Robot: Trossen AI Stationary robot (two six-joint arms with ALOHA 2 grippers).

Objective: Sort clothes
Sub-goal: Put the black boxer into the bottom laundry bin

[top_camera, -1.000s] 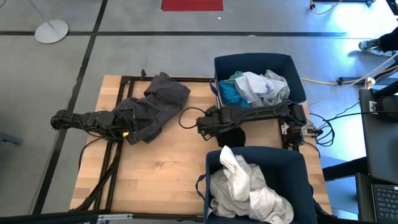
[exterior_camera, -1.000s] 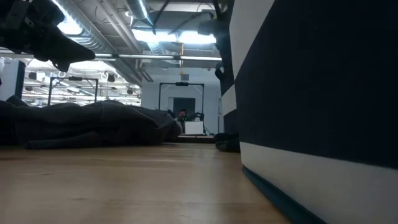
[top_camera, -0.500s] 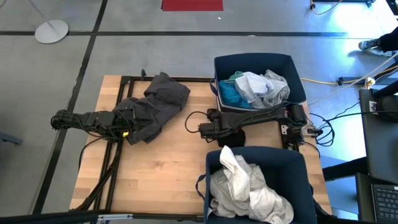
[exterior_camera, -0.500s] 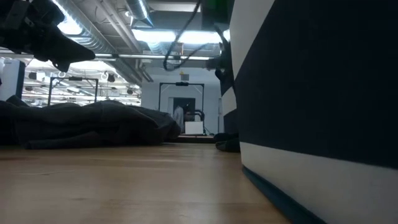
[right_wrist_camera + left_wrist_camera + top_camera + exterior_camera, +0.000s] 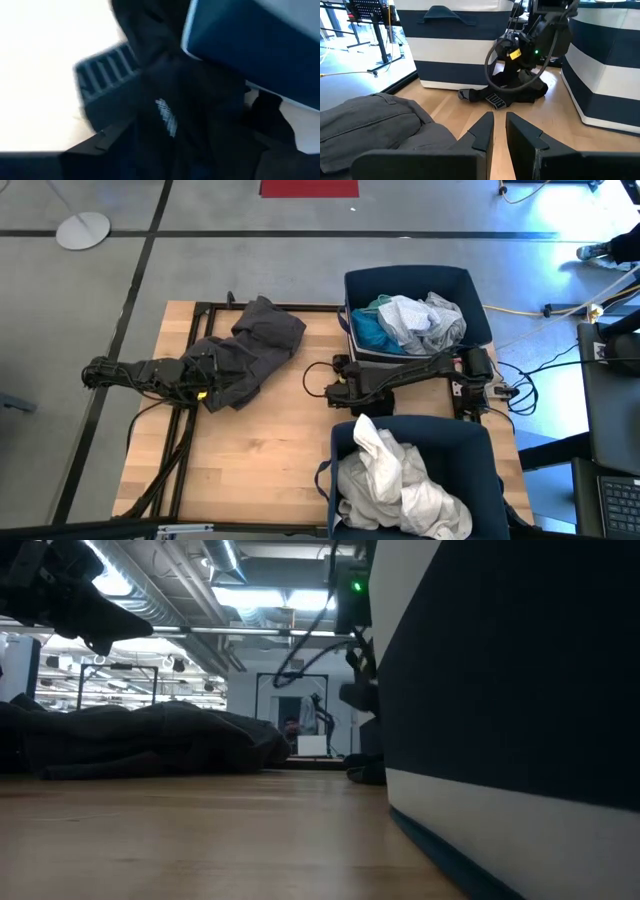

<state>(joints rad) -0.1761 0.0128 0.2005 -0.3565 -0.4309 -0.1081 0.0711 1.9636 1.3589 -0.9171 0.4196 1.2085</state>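
Right end effector (image 5: 338, 383): low over the bench between the two bins, reaching toward the bench's middle; it sits over the black garment, but whether its fingers are spread or closed on the fabric cannot be told.
Left end effector (image 5: 499, 131): over the near edge of the dark grey garment at the left side of the bench; its two fingers (image 5: 481, 131) stand nearly together with a narrow gap and nothing between them.
Black garment (image 5: 516, 94): crumpled on the bench in the gap between the two bins, under the right arm, a ribbed cuff showing at its edge.
Dark grey garment (image 5: 248, 350): spread loosely on the left half of the bench, well apart from the bins.
Far bin (image 5: 470, 292): navy blue fabric bin at the right rear of the bench, holding a turquoise garment (image 5: 370, 329) and a pale grey-blue garment (image 5: 418, 320).
Near bin (image 5: 480, 442): navy blue fabric bin at the right front, holding a white garment (image 5: 395, 485).
Bench (image 5: 260, 450): pale wooden top, with black cables (image 5: 172, 442) running along its left side.
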